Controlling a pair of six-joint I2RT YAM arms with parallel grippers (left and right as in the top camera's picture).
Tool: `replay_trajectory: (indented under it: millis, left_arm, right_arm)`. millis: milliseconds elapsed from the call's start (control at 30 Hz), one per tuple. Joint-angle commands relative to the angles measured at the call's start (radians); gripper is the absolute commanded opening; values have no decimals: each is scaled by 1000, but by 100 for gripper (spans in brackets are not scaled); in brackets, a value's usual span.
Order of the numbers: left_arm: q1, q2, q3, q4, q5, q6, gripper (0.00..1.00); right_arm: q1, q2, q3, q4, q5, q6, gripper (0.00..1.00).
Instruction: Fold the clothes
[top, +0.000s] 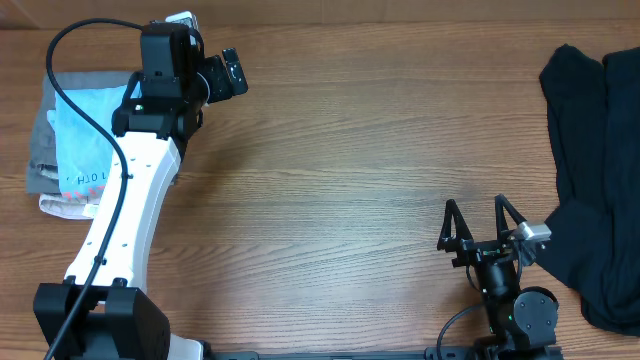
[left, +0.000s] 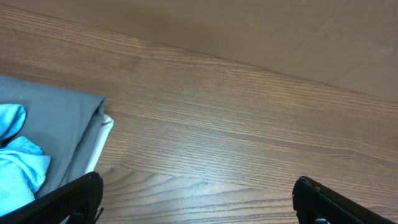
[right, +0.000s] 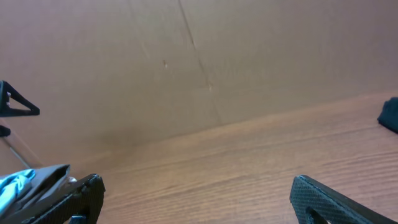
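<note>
The light blue T-shirt (top: 85, 130) lies folded on the grey cloth (top: 38, 150), the left gripper (top: 232, 72) just beside that cloth and the right gripper (top: 476, 205) far from it are both wide open and empty, and the dark clothes (top: 595, 180) seem not yet folded.

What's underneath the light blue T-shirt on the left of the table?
Under the T-shirt lies a folded grey garment, with a white garment peeking out below. The left arm hides the rest.

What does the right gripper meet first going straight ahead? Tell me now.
Nothing close: only bare table lies ahead of the right gripper, then probably the brown wall, though depth is unclear. The dark cloth sits off to its right.
</note>
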Motion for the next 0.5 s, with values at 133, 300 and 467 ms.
replay_trajectory:
  millis: [133,300,467]
  left_arm:
    - [-6,10,-2,4,-13,-6,100]
    - [-6,10,-2,4,-13,-6,100]
    - [-6,10,-2,4,-13,-6,100]
  right_arm:
    - [-5,-11,-11,-56,9,0,100]
    - [-5,-11,-11,-94,20,-4,100]
    - [-5,-11,-11,-93,20,-50,100]
